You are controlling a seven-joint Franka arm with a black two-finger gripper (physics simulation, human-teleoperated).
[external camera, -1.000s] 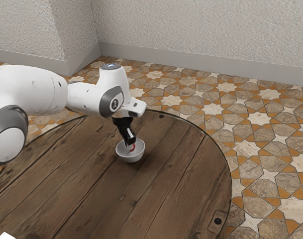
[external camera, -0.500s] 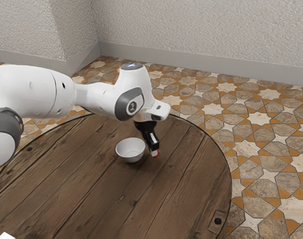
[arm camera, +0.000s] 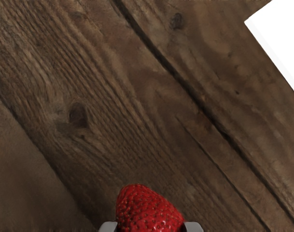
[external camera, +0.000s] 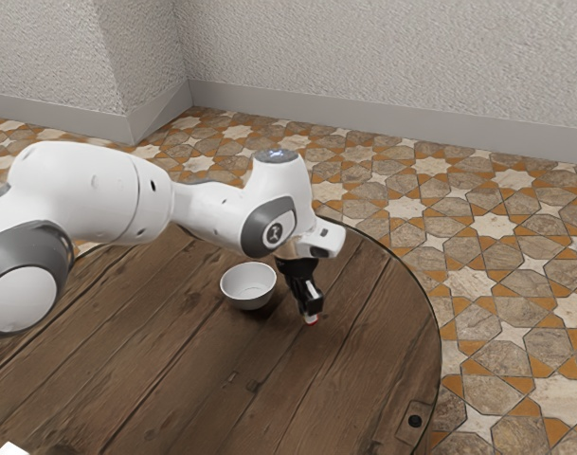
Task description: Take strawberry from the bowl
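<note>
Strawberry [arm camera: 147, 210] and gripper [external camera: 312, 317] have moved farther from the bowl [external camera: 249, 299], both fingers pinching the strawberry between them

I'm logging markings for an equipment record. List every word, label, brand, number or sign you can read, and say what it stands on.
No readable text.
Dark joint cap: a pale mark, too small to read.
Disc atop the arm's wrist: a light mark, too small to read.
Bowl: none seen.
Strawberry: none seen.

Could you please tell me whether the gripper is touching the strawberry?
Touching: the wrist view shows the gripper closed on the strawberry from both sides.
</note>
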